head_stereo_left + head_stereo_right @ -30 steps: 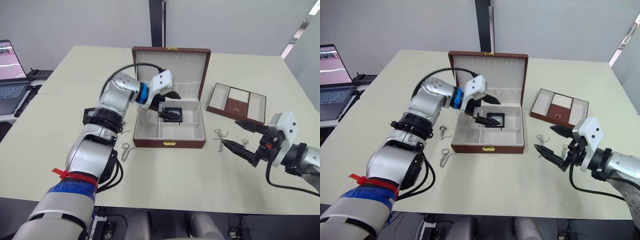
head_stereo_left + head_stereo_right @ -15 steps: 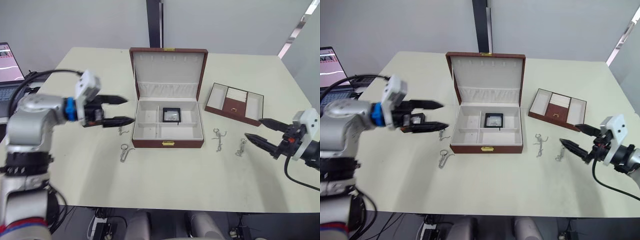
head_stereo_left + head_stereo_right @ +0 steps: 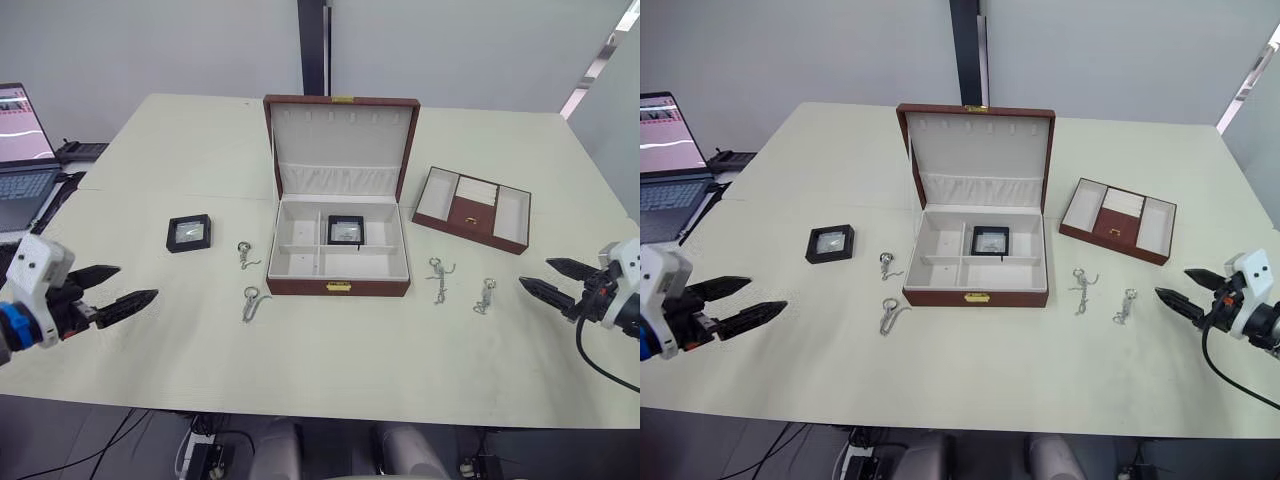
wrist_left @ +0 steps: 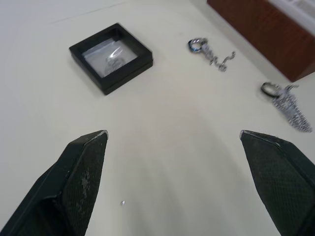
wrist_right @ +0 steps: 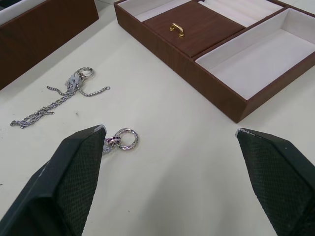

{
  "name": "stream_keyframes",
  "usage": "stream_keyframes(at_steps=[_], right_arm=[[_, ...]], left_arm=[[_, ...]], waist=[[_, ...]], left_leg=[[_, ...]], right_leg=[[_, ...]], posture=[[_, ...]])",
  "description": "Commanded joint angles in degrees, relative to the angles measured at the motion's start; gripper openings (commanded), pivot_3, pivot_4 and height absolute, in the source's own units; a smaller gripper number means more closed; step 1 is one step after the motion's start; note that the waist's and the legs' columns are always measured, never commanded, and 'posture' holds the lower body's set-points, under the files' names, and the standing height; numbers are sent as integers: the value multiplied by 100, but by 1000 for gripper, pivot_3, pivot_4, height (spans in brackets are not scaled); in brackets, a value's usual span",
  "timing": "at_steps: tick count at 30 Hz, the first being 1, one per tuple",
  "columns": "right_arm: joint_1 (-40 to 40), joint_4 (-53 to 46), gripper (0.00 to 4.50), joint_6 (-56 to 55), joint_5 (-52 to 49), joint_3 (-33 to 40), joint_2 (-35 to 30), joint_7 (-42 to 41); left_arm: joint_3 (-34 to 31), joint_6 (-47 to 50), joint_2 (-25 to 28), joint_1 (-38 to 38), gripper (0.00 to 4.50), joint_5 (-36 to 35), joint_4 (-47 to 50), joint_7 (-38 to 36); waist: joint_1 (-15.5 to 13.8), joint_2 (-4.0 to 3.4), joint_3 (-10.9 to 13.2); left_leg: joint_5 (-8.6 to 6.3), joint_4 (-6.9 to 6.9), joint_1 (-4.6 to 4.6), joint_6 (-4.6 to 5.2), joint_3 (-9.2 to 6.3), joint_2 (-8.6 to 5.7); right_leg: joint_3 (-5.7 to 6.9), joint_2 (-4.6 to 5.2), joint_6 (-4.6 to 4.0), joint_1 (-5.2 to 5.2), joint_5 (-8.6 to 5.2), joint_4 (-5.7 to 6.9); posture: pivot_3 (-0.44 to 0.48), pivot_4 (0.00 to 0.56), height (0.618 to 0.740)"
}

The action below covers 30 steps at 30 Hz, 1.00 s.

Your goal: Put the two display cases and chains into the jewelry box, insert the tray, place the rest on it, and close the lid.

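Note:
The brown jewelry box [image 3: 338, 286] stands open mid-table, lid upright. One black display case [image 3: 346, 229] lies in its rear right compartment. The other display case [image 3: 189, 232] lies on the table left of the box. Two chains [image 3: 245, 254] [image 3: 252, 302] lie between that case and the box, and two more chains [image 3: 438, 277] [image 3: 484, 295] lie to its right. The tray [image 3: 428, 205] sits at the back right. My left gripper [image 3: 138, 281] is open near the front left edge, holding nothing. My right gripper [image 3: 534, 272] is open right of the chains, also holding nothing.
A laptop [image 3: 20, 140] sits on a side desk at the far left. In the right wrist view the tray's brown wall [image 5: 197, 73] lies just beyond a ringed chain [image 5: 123, 140]. The left wrist view has the display case [image 4: 110, 56] ahead.
My left gripper let go of a display case inside the box, opened, and drew back to the front left edge. My right gripper pulled back to the right.

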<state>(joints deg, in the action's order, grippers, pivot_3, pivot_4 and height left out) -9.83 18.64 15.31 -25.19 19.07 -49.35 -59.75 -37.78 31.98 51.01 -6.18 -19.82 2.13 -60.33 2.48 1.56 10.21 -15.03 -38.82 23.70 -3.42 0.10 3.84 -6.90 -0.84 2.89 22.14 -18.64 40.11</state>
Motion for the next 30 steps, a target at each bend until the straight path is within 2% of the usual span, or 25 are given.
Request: stream_keyframes(at_steps=[1, 10, 22, 30], right_arm=[[-115, 140, 4500, -288, 174, -11, -33, -20], [-164, 386, 4500, -526, 326, -71, 32, -60], [1, 58, 4500, -194, 113, 124, 24, 7], [191, 12, 4500, -536, 331, 92, 78, 92]], left_arm=[[-173, -598, -107, -180, 4462, 217, -368, 381], [144, -1223, 57, -7, 4462, 342, -1061, 627], [493, -1164, 292, 419, 4462, 262, -1127, 589], [643, -1099, 341, 485, 4462, 262, -1104, 565]], waist=[[16, 0, 0], [15, 0, -1], [39, -2, -2], [60, -3, -1]], left_leg=[[0, 1, 0, 0, -1, 1], [0, 1, 0, 0, 0, 1], [0, 2, 0, -1, 0, 1], [0, 2, 0, -1, 2, 0]], right_leg=[[1, 0, 0, 0, 0, 0], [2, 0, 0, 0, 0, 0], [2, 0, 0, 0, 0, 1], [0, 0, 0, 0, 0, 2]], posture=[[0, 150, 740], [0, 150, 740], [0, 150, 740], [0, 150, 740]])
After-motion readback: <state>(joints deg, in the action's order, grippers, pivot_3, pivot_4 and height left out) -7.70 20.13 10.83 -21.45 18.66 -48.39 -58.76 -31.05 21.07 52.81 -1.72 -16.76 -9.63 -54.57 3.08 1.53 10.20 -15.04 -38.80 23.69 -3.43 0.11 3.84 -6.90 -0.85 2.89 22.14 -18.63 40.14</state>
